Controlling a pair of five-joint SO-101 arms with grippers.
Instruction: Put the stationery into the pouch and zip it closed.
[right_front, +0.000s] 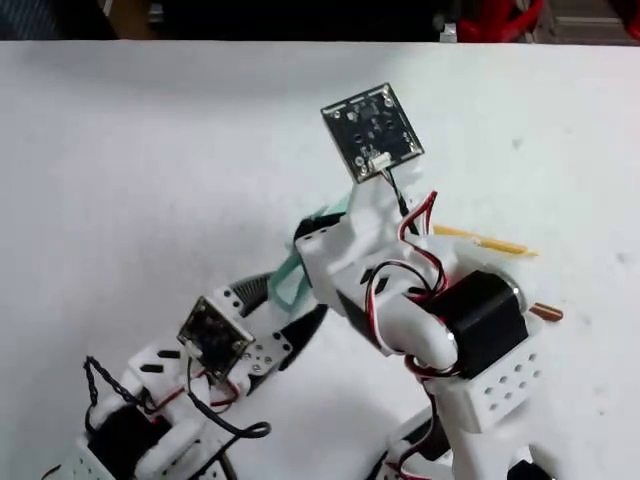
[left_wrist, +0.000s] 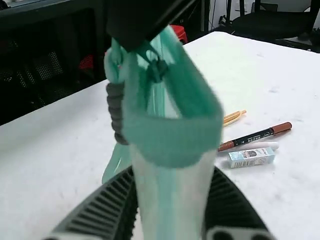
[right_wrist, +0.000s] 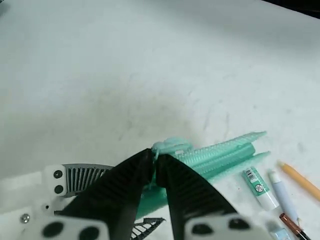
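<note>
The left gripper (left_wrist: 172, 172) is squeezed shut on the green pouch (left_wrist: 170, 135), with one ribbed finger on each side. The right gripper (right_wrist: 156, 156) is pinched tight on the top end of the same pouch, so the two grippers are very close together. In the left wrist view, a dark green zipper pull (left_wrist: 157, 67) sits just under the right gripper. That view also shows things lying on the white counter (left_wrist: 280, 75), past the pouch and well apart from both grippers. They are a yellow pencil (left_wrist: 234, 116), a brown pen (left_wrist: 255, 136), a white pen (left_wrist: 257, 147) and a small box (left_wrist: 251, 157). In the high view the right arm (right_front: 480, 330) covers most of these, and just the pencil and the pen's tip poke out beside it.
</note>
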